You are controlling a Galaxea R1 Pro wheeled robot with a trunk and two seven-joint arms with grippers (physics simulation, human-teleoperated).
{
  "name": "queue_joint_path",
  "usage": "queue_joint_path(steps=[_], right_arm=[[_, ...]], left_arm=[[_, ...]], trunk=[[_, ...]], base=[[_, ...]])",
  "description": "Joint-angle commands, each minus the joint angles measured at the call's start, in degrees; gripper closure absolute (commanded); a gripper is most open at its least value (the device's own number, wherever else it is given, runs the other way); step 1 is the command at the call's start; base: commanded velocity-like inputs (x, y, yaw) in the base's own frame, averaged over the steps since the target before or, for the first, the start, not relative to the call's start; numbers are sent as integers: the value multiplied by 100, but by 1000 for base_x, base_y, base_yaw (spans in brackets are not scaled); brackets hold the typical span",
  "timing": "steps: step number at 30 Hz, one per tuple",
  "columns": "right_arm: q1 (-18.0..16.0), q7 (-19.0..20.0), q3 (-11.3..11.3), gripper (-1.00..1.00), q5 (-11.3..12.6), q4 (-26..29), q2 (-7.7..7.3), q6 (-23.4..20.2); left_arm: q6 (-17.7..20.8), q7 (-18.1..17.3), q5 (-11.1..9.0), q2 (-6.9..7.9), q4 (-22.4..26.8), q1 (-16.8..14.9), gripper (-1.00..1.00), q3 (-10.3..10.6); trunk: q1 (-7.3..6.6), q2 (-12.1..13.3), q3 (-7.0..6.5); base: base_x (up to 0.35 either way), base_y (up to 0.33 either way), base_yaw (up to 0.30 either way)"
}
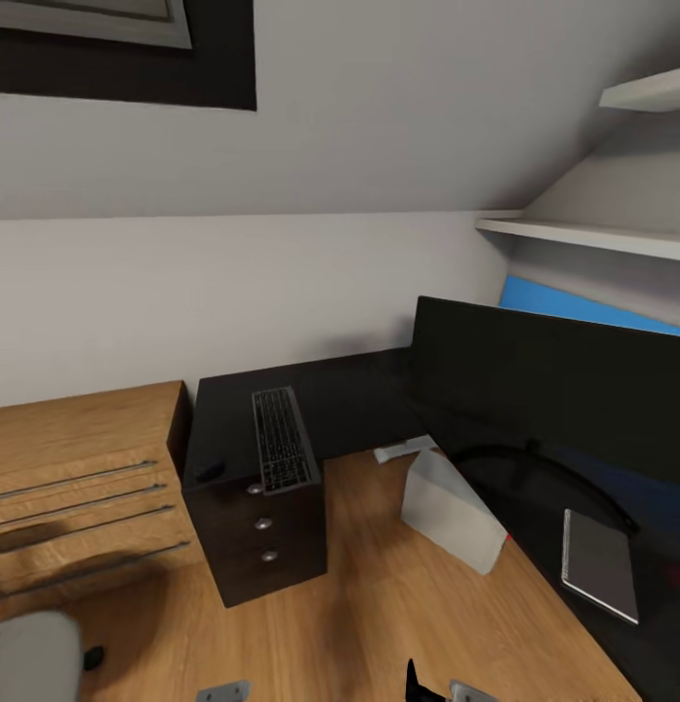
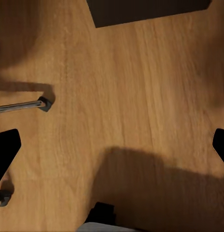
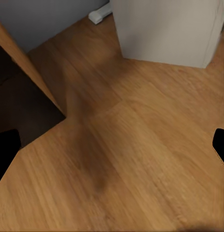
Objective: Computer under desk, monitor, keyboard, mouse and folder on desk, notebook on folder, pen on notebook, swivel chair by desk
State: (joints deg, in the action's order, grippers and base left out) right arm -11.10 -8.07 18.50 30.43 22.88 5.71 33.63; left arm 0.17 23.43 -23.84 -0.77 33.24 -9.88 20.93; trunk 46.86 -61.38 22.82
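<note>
Currently we see keyboard (image 1: pixel 283 441) and mouse (image 1: pixel 211 470) centre-left on the surface (image 1: pixel 359 395); notebook (image 1: pixel 600 565) lower right. Both sets of fingers spread, empty. Risk: bumping the monitor (image 1: pixel 554 390) while reaching.

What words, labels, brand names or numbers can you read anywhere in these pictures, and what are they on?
No readable text in any view.
Keyboard: key legends too small and blurred to read.
Monitor: screen dark, no brand mark legible.
Computer: plain light grey case, no label; just a small red spot at its edge.
Notebook: plain grey cover, nothing written.
Desk drawers: round silver knobs, no markings.
</note>
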Motion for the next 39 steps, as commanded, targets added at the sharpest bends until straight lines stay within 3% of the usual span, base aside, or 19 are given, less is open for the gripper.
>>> queue_joint_path(steps=[1,9,26,29,30,31,33,34,38,39], right_arm=[[-7,-46,49,-100,24,-3,-4,21],[-7,-49,43,-100,26,-1,9,21],[-7,-52,57,-100,26,-2,25,20],[-97,-235,-369,-100,98,1184,-119,-125],[-116,-585,-628,-100,100,2157,-168,-725],[-130,-707,-669,-100,99,2440,-176,-977],[-238,-1141,-759,-100,97,3263,-201,-1994],[-375,-1471,-815,-100,96,3724,-222,-2835],[-691,-2069,-1018,-100,104,4449,-296,-4526],[-796,-2245,-1176,-100,125,4784,-316,-5167]], left_arm=[[2,48,-49,6,-2,-4,-100,40],[1,48,-50,6,-57,-4,-100,51],[1,49,-49,6,-64,-2,-100,42],[1,50,-51,6,-64,-5,-100,39],[-4,49,-51,6,-65,-4,-100,36],[-8,49,-51,6,-65,-4,-100,36],[-37,53,-51,6,-64,-4,-100,35],[-69,54,-51,8,-64,-5,-100,31],[-143,56,-51,8,-64,-5,-100,12],[-172,56,-51,9,-64,-4,-100,9]], trunk=[[1,-4,8],[1,-4,32],[1,-4,37],[1,-4,37],[1,-4,37],[1,-4,37],[1,-4,37],[1,-4,37],[1,-4,37],[1,-4,37]], base=[[67,0,-261],[21,0,-207],[1,0,-17],[0,0,0],[0,0,0],[0,0,0],[0,0,0],[0,0,0],[0,0,0],[0,0,0]])
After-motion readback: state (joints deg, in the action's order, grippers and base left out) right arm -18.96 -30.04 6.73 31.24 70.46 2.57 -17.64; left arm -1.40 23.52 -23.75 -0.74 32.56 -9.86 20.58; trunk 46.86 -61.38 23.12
